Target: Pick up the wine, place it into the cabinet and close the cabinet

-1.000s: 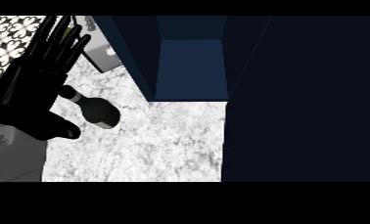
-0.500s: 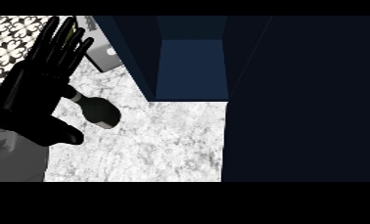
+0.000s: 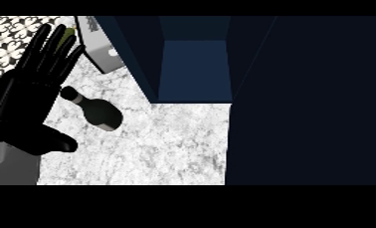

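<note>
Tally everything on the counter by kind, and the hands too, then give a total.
Wine bottle: 1
Grey box: 1
Cabinet: 1
Left hand: 1
Right hand: 0 in view
Green item, partly hidden behind the fingers: 1
Total: 5

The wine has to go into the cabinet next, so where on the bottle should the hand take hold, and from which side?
Probably the wide body of the wine bottle, not its thin neck. It appears to stand upright on the counter, seen from above, neck toward the upper left of the view. The open left hand is right beside it, so come from the left, fingers wrapping across the body.
</note>
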{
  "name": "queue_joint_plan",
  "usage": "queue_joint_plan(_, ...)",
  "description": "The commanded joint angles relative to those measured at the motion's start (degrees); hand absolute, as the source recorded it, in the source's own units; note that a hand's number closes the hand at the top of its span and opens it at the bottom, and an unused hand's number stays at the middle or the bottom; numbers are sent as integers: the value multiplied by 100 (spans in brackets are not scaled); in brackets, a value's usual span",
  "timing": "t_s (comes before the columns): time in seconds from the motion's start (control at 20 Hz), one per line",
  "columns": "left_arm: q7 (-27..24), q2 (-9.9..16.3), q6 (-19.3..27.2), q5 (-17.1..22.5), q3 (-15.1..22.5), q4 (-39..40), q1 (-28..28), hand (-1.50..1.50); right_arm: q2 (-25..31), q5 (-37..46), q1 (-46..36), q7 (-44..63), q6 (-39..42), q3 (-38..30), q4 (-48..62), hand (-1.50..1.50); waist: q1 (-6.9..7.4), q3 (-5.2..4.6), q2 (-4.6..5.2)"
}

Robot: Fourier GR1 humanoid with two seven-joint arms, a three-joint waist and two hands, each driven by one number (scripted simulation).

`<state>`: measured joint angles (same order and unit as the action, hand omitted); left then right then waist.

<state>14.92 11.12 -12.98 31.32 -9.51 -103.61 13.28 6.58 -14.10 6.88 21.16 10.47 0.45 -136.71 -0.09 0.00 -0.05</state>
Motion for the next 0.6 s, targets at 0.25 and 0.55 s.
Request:
queue_joint_plan(0.25, -345, 266, -391, 0, -479, 267, -400, -150, -241, 352, -148, -75, -21, 225, 253, -150, 12, -1, 3)
queue_joint_plan(0.55, -585, 420, -643, -123, -605, 996, -165, -150, -230, 257, -69, 109, 15, 116, -143, -150, -7, -1, 3)
